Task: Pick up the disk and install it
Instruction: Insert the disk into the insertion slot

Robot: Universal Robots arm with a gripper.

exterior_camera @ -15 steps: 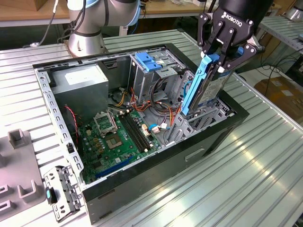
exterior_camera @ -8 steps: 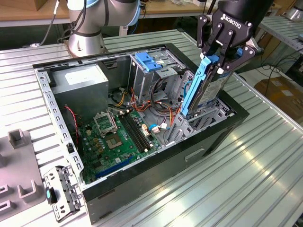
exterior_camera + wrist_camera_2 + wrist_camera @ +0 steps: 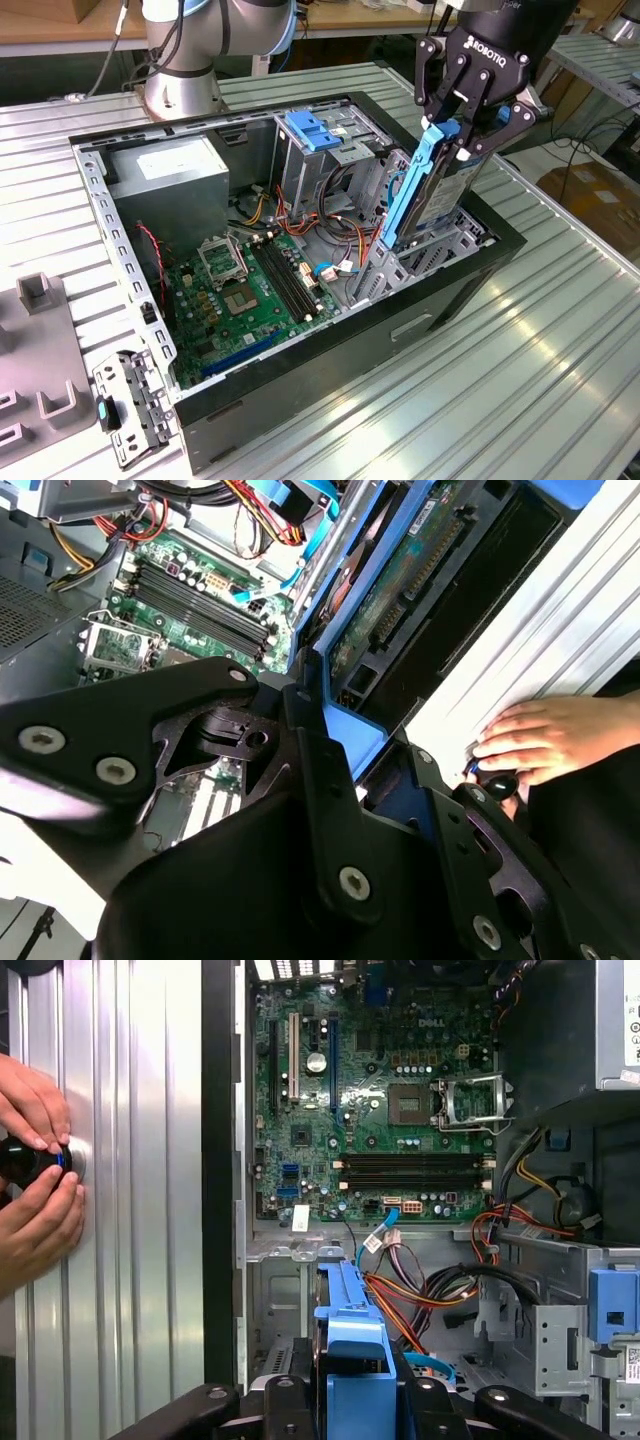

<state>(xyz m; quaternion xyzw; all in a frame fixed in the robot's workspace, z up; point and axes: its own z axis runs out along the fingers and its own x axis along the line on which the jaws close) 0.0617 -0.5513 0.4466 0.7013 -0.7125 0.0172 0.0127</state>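
Observation:
The disk (image 3: 445,200) stands on edge, its blue carrier rail (image 3: 408,190) facing the exterior view's left. My gripper (image 3: 462,125) is shut on its upper end. The disk's lower end sits in the metal drive bay (image 3: 440,250) at the exterior view's right end of the open computer case (image 3: 300,400). In the first wrist view the blue carrier (image 3: 355,1360) shows between my fingers (image 3: 285,1400). The second wrist view shows the disk's green circuit board (image 3: 400,590) and a blue carrier corner (image 3: 355,735).
Inside the case lie the motherboard (image 3: 250,290), a grey power-supply box (image 3: 165,170), loose cables (image 3: 300,225) and a tall cage with a light-blue latch (image 3: 315,130). A person's hands (image 3: 35,1190) hold a black knob (image 3: 30,1160) on the ribbed table. A loose bracket (image 3: 130,405) lies outside the case.

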